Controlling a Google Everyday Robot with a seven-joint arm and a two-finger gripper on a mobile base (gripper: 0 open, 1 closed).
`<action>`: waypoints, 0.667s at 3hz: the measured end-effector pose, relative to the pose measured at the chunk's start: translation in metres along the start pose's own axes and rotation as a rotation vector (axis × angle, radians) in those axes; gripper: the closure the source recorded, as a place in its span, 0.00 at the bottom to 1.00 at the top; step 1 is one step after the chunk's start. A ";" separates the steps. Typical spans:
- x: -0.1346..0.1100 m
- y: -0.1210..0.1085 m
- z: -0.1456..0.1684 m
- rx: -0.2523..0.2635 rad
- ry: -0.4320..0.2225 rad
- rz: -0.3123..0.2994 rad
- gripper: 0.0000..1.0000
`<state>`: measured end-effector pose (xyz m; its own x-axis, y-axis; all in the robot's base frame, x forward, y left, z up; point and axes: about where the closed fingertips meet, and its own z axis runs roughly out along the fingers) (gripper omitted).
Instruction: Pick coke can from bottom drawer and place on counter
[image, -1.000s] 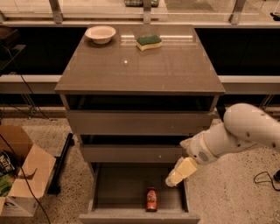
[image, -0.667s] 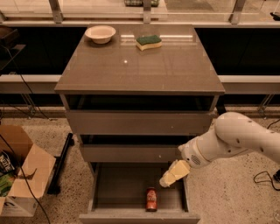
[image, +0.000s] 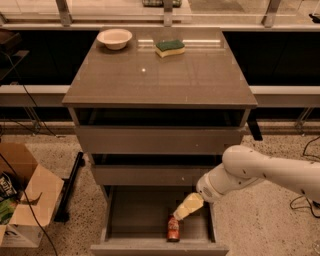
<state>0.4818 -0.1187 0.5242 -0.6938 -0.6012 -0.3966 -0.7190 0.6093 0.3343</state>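
The bottom drawer (image: 140, 215) is pulled open below the two upper drawers. The coke can (image: 173, 229) is a small red can inside it, near the front edge and right of the middle. My gripper (image: 186, 207) hangs over the drawer on the white arm that comes in from the right. Its pale tip is just above and right of the can. The counter (image: 160, 72) is the glossy grey-brown top of the cabinet.
A white bowl (image: 115, 38) sits at the counter's back left and a green-and-yellow sponge (image: 170, 48) at the back middle. An open cardboard box (image: 22, 202) stands on the floor to the left. Cables lie on the floor at both sides.
The arm has moved left and down into the open drawer. The gripper tip is now much closer to the can. The can has not moved.
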 end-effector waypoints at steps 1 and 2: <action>0.014 -0.018 0.044 0.004 0.054 0.065 0.00; 0.026 -0.034 0.079 0.008 0.091 0.124 0.00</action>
<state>0.4916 -0.1137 0.4347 -0.7781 -0.5653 -0.2739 -0.6279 0.6854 0.3689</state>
